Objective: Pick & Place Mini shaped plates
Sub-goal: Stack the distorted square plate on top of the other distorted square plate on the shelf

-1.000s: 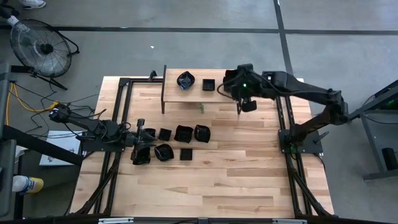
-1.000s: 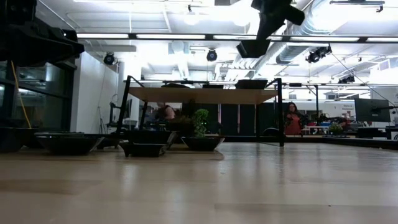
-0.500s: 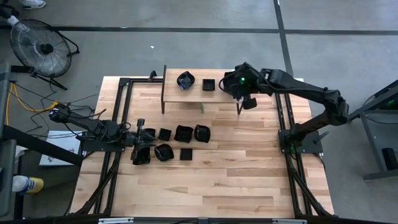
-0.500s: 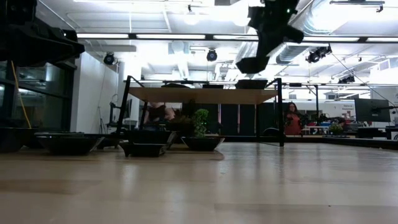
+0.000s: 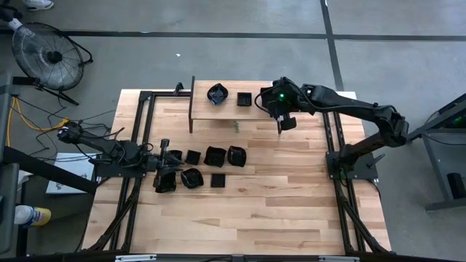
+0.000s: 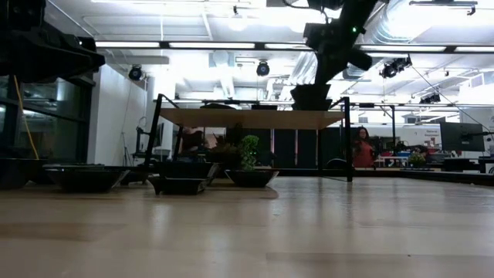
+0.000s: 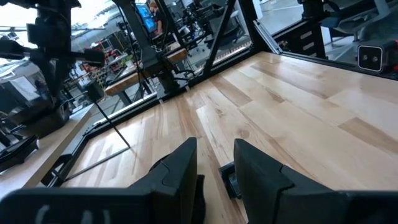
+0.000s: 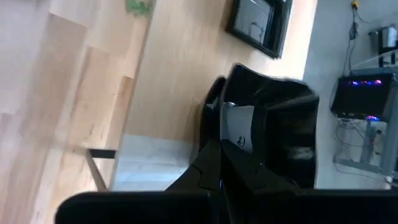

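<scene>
The right gripper (image 5: 282, 115) hangs above the far right part of the wooden surface (image 5: 277, 196), right over the right end of a small raised shelf (image 5: 226, 109). Its fingers (image 8: 208, 165) are pressed together on the rim of one glossy black mini plate (image 8: 277, 118), which the low view shows as a dark shape just above the level of the shelf top. Three more mini plates sit on the shelf: one right under the held plate, a rounded one (image 5: 217, 93) and, to its right, a square one (image 5: 245, 99), which the right wrist view shows lying flat beyond the held plate. A small green plant (image 5: 236, 126) stands on the surface just in front of the shelf. The rest of the mini plates (image 5: 214, 156) lie in a loose cluster of two rows on the left half of the surface, some touching and some a little apart. The left gripper (image 5: 164, 154) hangs still above the left edge of that cluster; its fingers (image 7: 180, 168) stand narrowly apart, bare wood shows through the gap, and they grip nothing that can be made out. A floor fan (image 5: 44, 52) stands on the floor beyond the far left corner, and a person in red (image 6: 361, 147) sits in the room behind.
</scene>
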Controlling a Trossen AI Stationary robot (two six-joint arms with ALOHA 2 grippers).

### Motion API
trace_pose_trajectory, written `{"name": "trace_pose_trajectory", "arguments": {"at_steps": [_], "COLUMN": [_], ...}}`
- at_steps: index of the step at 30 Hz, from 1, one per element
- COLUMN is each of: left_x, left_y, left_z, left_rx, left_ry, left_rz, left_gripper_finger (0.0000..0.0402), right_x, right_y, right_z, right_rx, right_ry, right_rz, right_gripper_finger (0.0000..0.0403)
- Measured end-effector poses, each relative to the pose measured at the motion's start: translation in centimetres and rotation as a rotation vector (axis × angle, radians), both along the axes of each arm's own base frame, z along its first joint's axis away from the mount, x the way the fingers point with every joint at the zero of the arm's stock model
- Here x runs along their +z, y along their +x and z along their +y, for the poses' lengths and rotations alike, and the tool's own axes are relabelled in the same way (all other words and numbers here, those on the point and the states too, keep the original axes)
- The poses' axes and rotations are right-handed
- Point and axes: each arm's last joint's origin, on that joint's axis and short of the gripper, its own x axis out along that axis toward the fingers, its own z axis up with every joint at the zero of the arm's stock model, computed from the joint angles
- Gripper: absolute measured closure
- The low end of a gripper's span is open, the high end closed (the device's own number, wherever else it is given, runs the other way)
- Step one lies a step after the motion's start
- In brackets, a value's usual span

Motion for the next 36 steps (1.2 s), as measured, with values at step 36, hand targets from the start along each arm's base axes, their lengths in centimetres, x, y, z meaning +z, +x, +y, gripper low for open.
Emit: {"name": "trace_pose_trajectory", "arguments": {"at_steps": [36], "left_x": [0.0], "left_y": [0.0], "left_z": [0.0], "left_rx": [-0.001], "left_ry": [0.0], "left_rz": [0.0], "left_gripper_finger": [0.0299], "right_x": [-0.17], "right_y": [-0.04], "right_z": [-0.16], "right_rx": [-0.051], "right_ry": [0.038], "right_rz": [-0.057], "right_gripper_finger": [0.0396]}}
